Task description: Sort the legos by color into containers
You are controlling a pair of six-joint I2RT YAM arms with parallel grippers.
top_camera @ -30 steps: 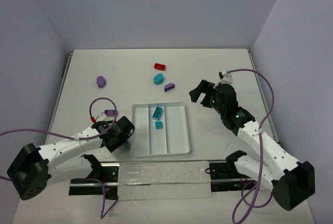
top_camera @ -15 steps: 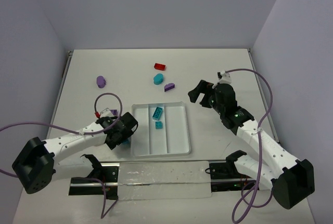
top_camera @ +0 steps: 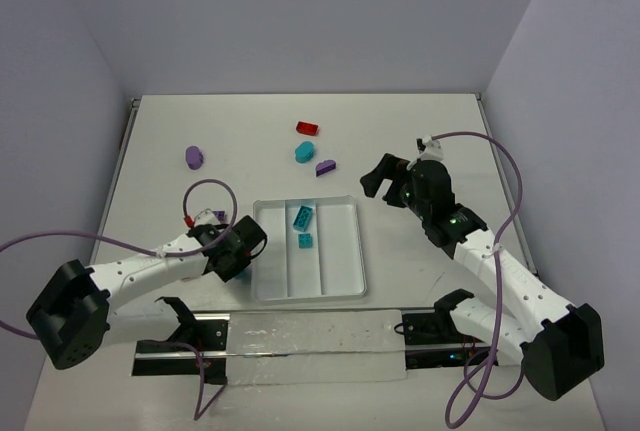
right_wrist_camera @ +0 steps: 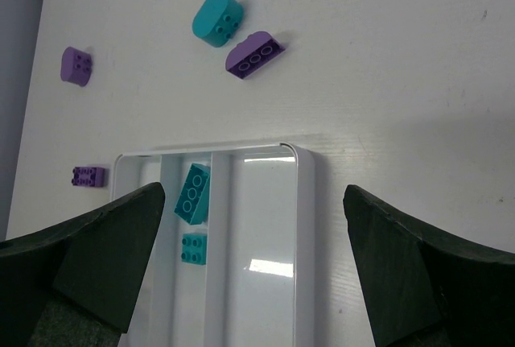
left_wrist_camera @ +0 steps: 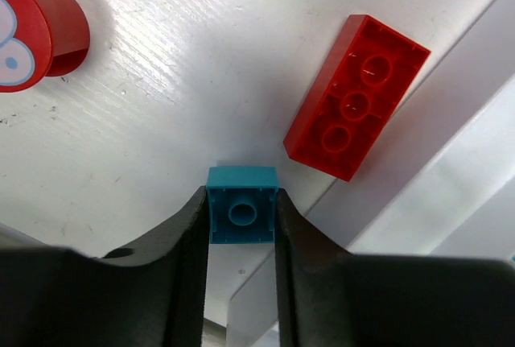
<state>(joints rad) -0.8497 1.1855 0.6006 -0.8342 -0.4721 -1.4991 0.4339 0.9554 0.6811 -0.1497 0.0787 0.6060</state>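
Observation:
My left gripper is shut on a small teal lego, just left of the white tray and low over the table. A red lego lies beside the tray's edge. Two teal legos lie in the tray's middle container. My right gripper hangs open and empty to the right of the tray's far corner. Beyond the tray lie a red lego, a rounded teal one and a purple one.
A rounded purple lego sits at the far left. A small purple brick lies by the tray's far left corner. A red round piece with a white face rests near my left gripper. Side walls border the table.
My left gripper shut on the small teal lego, with the arm shifting slightly toward the tray. The right arm has stayed still and open.

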